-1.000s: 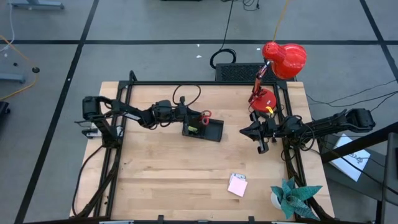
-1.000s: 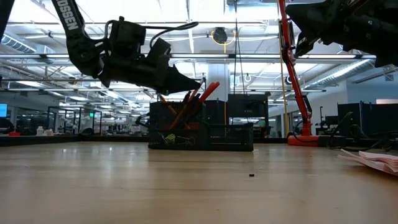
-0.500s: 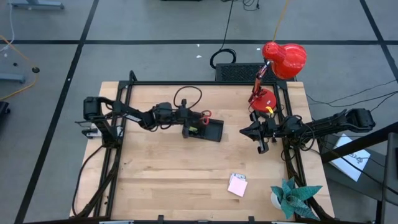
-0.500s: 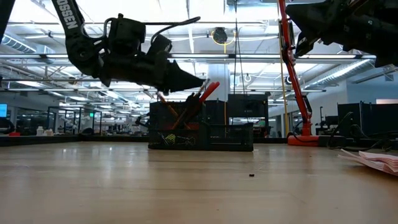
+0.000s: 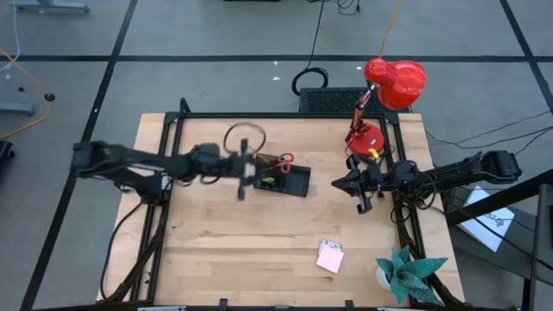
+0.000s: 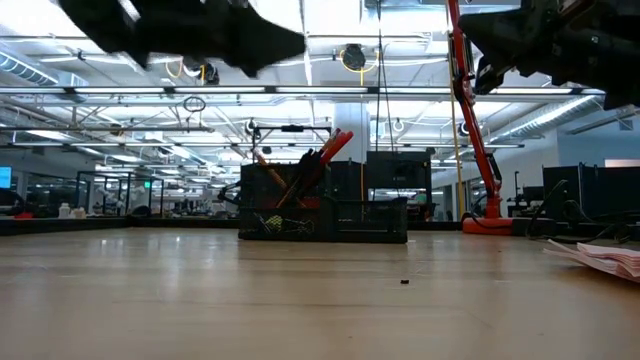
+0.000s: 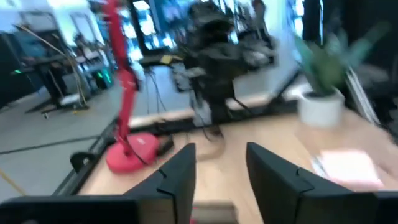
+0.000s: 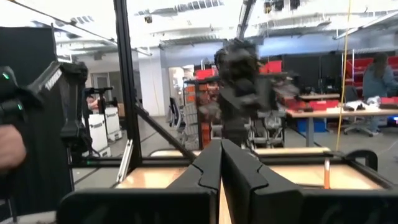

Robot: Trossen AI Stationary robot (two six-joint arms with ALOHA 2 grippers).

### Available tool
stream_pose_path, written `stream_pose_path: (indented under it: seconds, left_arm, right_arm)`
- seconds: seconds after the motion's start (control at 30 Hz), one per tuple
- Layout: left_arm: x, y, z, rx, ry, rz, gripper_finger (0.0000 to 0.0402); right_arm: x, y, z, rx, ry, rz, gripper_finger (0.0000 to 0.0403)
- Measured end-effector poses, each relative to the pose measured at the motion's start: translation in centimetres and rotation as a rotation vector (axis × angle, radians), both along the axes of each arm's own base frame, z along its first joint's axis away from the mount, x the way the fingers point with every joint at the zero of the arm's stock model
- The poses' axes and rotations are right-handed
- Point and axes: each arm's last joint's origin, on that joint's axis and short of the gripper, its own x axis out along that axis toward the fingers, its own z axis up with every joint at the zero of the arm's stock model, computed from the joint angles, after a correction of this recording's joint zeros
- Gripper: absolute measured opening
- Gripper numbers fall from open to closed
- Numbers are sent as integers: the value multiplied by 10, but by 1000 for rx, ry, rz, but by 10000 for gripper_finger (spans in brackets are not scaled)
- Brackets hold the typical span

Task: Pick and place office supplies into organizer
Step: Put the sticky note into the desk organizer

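Overhead, the left gripper (image 5: 245, 169) is seen blurred just beside the near-left end of the organizer (image 5: 283, 180), which lies on the table (image 5: 225, 233) toward its far middle. The organizer's long axis runs across the table, left to right, with red-handled scissors (image 5: 283, 160) standing at its left, taller end. The pink sticky-note pad (image 5: 330, 257) lies well apart, near the front right, close to the teal paper plant (image 5: 406, 272). The right gripper (image 5: 361, 197) is parked at the right edge, near the red lamp (image 5: 394, 82).

Low view: the organizer (image 6: 322, 213) is seen broadside, with orange pencils (image 6: 290, 185) and the scissors (image 6: 330, 148) leaning up and to the right out of its taller section. The left gripper (image 6: 285, 45) is blurred above it, clear of the contents. A tiny dark speck (image 6: 404, 281) lies on the table in front; its nature cannot be told.

Left wrist view: the left fingers (image 7: 180, 171) are parted, nothing between them; the pad (image 7: 345, 168) shows ahead, on the table.

Right wrist view: the right fingers (image 8: 208, 165) are pressed together, empty.

Judgement: the left gripper is lifting away from the organizer. A reach for the pad would be done well if the parted fingers were kept wide, lifted clear of the leaning scissors, and lowered across the pad's edges, not onto its flat face.
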Motion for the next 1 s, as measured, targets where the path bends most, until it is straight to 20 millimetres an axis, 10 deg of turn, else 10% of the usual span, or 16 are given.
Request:
stream_pose_path:
  seconds: [0.3,0.5,1.0]
  left_arm:
    - [-47,-97,-3,86,281,-125,14]
    - [-44,-139,-39,26,297,-303,19]
    - [-12,-142,-139,-62,231,-318,6]
  right_arm:
    - [1,0,-4,0,40,0,4]
    - [1,0,-4,-10,41,-2,4]
    - [1,0,-5,-36,44,-11,4]
